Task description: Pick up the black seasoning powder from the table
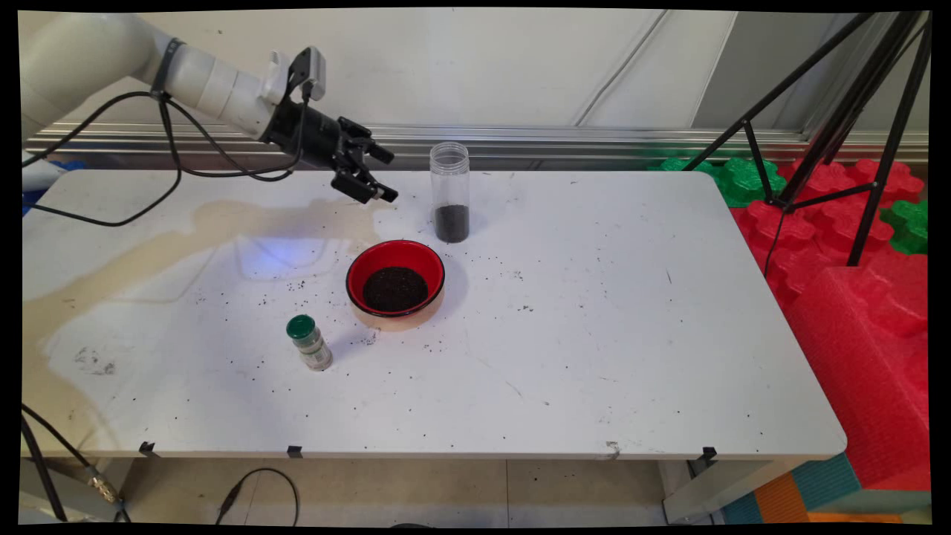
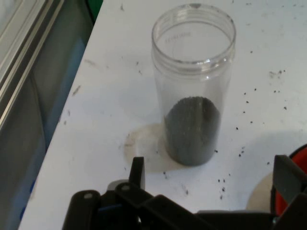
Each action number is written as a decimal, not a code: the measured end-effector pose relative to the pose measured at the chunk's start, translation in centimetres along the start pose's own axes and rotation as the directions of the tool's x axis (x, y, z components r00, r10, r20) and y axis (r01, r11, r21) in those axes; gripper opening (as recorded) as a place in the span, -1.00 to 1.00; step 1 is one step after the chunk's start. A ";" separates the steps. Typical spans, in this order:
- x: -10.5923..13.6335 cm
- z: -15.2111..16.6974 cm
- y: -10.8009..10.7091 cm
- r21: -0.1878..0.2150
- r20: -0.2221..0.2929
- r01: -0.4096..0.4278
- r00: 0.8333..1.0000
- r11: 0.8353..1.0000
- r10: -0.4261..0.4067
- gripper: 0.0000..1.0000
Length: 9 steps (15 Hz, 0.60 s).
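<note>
with gripper [image 1: 377, 174] spread and empty just left of the jar [image 1: 450, 192], upright at the table's [image 1: 594, 312] far side, best to straddle it square and mid-height, clear of bowl [image 1: 395, 284].

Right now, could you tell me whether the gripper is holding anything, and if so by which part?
Nothing is held. The gripper is open and hangs in the air left of the clear jar, apart from it, with nothing between its fingers.
</note>
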 end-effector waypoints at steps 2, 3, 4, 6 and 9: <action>0.1 0.8 -0.5 -0.010 -0.015 -0.014 1.000 1.000 0.014 1.00; 0.1 1.2 -0.7 -0.017 -0.024 -0.021 1.000 1.000 0.021 1.00; 0.0 1.6 -0.9 -0.024 -0.033 -0.030 0.999 0.999 0.029 1.00; -0.1 2.2 -1.3 -0.038 -0.047 -0.044 0.998 0.998 0.043 1.00; -0.2 2.9 -1.6 -0.058 -0.063 -0.064 0.996 0.996 0.060 1.00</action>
